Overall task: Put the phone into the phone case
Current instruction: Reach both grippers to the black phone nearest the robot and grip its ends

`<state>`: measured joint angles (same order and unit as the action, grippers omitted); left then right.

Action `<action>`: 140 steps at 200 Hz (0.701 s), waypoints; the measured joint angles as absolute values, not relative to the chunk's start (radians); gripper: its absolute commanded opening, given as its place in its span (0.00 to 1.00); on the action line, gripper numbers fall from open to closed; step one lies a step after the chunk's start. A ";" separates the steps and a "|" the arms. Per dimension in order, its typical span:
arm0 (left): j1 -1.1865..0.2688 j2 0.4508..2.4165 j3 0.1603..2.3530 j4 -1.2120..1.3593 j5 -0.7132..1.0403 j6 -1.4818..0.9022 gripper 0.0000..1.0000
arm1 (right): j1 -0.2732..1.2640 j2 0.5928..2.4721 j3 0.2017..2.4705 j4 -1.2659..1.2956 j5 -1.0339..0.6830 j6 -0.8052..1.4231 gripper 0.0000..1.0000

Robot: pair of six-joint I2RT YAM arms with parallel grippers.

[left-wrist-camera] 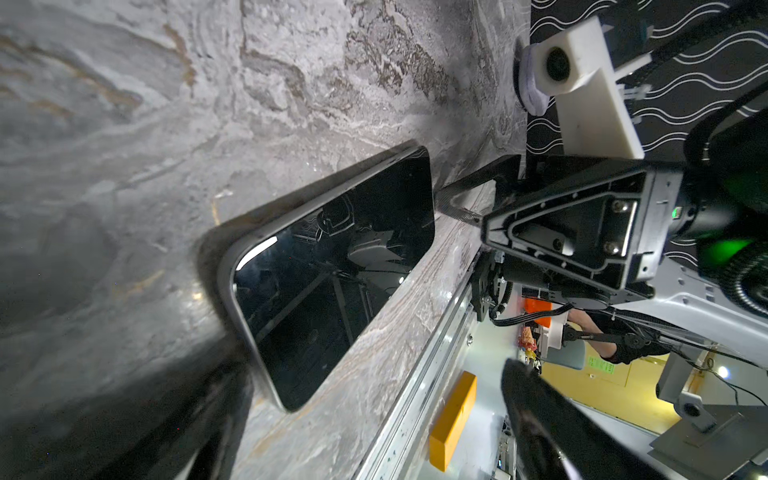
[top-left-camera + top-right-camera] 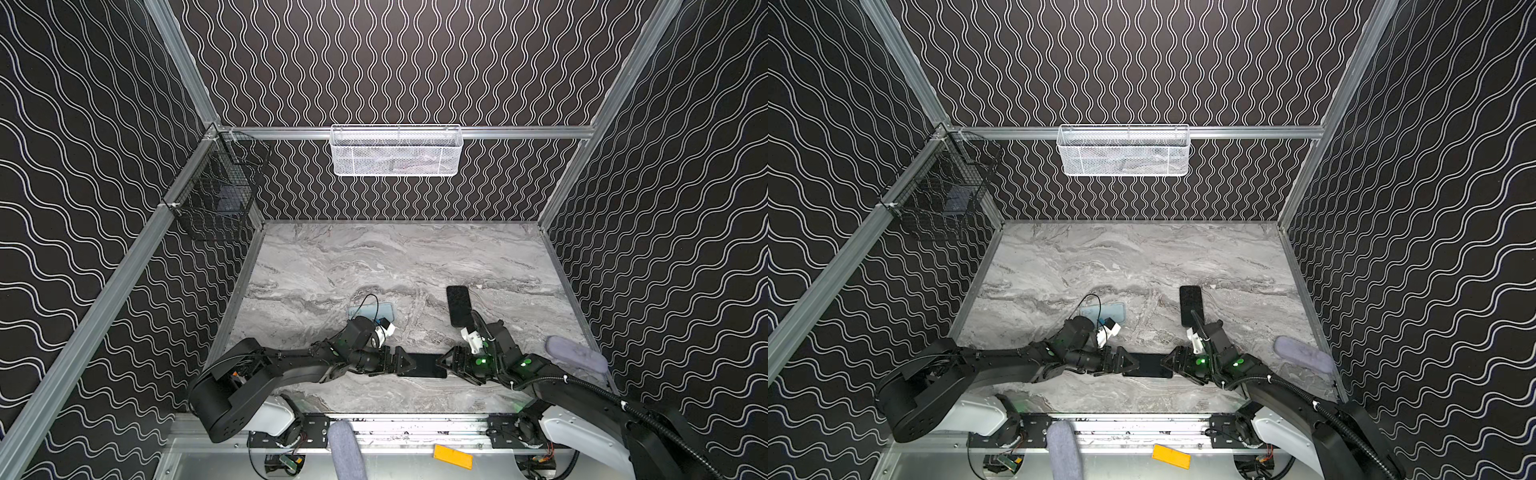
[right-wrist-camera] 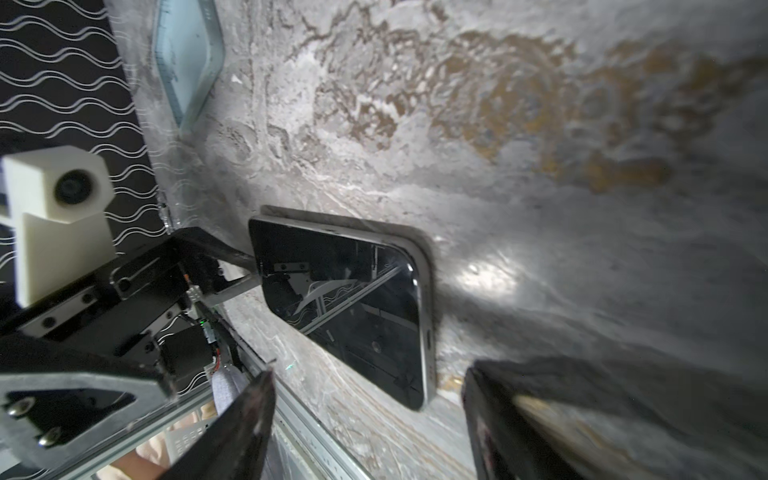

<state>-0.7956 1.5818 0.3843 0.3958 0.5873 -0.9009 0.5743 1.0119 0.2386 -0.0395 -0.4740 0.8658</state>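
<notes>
In both top views you see the phone [image 2: 422, 365] lying flat on the marble table [image 2: 374, 257], close to the near edge and about midway across. Your left pincer [image 2: 409, 362] sits at its left end and your right pincer [image 2: 441, 362] at its right end. The clear phone case [image 2: 384, 311] lies farther back and to the left, apart from the phone. A second black slab [image 2: 459, 305] lies farther back on the right.

In the left wrist view your left pincer [image 1: 374, 363] gapes wide and grips nothing, with the phone [image 1: 332, 282] screen-up just ahead of its fingers.

In the right wrist view your right pincer [image 3: 370, 372] is spread and empty, the phone [image 3: 345, 307] close before it and the phone case [image 3: 187, 54] beyond.
</notes>
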 measured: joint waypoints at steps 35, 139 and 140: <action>-0.798 1.613 0.382 0.463 0.575 -0.937 0.96 | 0.581 1.050 0.204 0.095 -0.500 0.897 0.73; -0.804 1.567 0.388 0.364 0.513 -0.939 0.63 | 0.588 1.139 0.218 0.186 -0.523 0.892 0.73; -0.804 1.567 0.389 0.363 0.511 -0.939 0.63 | 0.588 1.139 0.218 0.186 -0.523 0.892 0.73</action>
<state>-0.8043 1.5665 0.3889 0.3626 0.5114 -0.9390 0.5880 1.1393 0.2180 0.1856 -0.5228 0.8917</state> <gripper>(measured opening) 0.677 0.732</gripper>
